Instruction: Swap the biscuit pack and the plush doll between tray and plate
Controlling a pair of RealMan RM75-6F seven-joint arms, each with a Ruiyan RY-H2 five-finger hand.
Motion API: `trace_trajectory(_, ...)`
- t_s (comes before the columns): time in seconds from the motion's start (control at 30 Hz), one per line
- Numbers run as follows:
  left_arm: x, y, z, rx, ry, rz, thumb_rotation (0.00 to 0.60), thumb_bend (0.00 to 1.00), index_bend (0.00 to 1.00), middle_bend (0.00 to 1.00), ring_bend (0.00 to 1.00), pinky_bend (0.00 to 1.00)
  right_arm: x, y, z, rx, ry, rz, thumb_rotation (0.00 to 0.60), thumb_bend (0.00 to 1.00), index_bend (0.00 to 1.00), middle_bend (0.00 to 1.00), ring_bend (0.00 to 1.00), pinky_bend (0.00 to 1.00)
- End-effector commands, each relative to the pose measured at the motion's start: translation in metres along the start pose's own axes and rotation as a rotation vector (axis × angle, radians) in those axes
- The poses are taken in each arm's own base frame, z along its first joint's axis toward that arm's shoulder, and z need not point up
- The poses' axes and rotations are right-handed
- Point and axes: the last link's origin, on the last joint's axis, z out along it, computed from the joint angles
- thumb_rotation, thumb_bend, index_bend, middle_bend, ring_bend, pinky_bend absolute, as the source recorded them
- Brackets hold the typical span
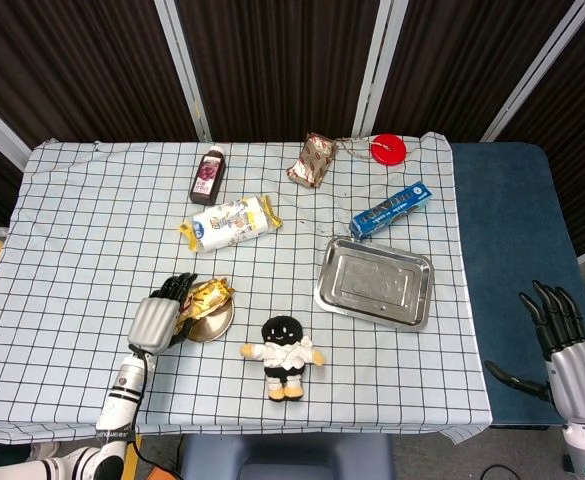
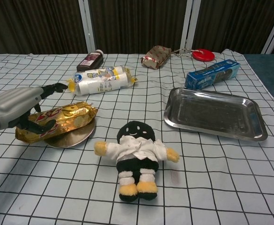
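The gold biscuit pack [image 1: 210, 296] [image 2: 64, 117] lies across the small round metal plate [image 1: 215, 322] [image 2: 76, 139] at the front left. My left hand [image 1: 159, 318] [image 2: 15, 105] is at the pack's left end with its fingers spread; some still touch the pack's near side. The plush doll [image 1: 282, 355] [image 2: 136, 157], black with a white shirt and yellow feet, lies on the cloth just right of the plate. Right of centre sits the steel tray [image 1: 374, 283] [image 2: 216, 114] with nothing in it. My right hand [image 1: 567, 350] hangs open over the table's bare blue right end.
Along the back lie a white-and-yellow snack pack [image 1: 230, 223] [image 2: 101, 79], a dark bottle [image 1: 208, 176] [image 2: 91, 60], a brown bag [image 1: 312, 160] [image 2: 156, 56], a red disc [image 1: 388, 149] [image 2: 203, 55] and a blue box [image 1: 391, 209] [image 2: 212, 73] just behind the tray.
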Motion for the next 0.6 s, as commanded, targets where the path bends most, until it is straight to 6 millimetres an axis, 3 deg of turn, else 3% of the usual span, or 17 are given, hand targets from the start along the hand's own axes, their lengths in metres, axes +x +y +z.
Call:
trace_trajectory(0.03, 0.0, 0.0, 0.0, 0.0, 0.005, 0.003, 0.6, 0.47, 0.0, 0.02, 0.05, 0.33, 0.0, 0.0, 0.0, 0.0, 0.0, 0.0, 0.6, 0.02, 0.0, 0.0, 0.0, 0.0)
trace_trajectory(0.2, 0.011, -0.004, -0.004, 0.0, 0.04, 0.024, 0.6, 0.46, 0.0, 0.01, 0.05, 0.3, 0.0, 0.0, 0.0, -0.001, -0.001, -0.002, 0.6, 0.02, 0.0, 0.0, 0.0, 0.0)
trace_trajectory(0.33, 0.033, -0.021, -0.012, 0.031, 0.098, 0.058, 0.6, 0.45, 0.0, 0.01, 0.05, 0.3, -0.002, 0.001, 0.0, 0.0, -0.02, -0.013, 0.6, 0.02, 0.0, 0.0, 0.0, 0.0)
trace_trajectory(0.47, 0.054, -0.055, -0.035, 0.072, 0.101, 0.154, 0.6, 0.45, 0.01, 0.02, 0.05, 0.29, -0.008, 0.0, 0.001, -0.002, -0.055, -0.03, 0.6, 0.02, 0.0, 0.0, 0.0, 0.0)
trace_trajectory(0.6, 0.067, -0.097, -0.072, 0.106, 0.063, 0.262, 0.6, 0.45, 0.1, 0.05, 0.05, 0.25, -0.023, 0.0, 0.007, -0.011, -0.103, -0.097, 0.6, 0.02, 0.0, 0.0, 0.0, 0.0)
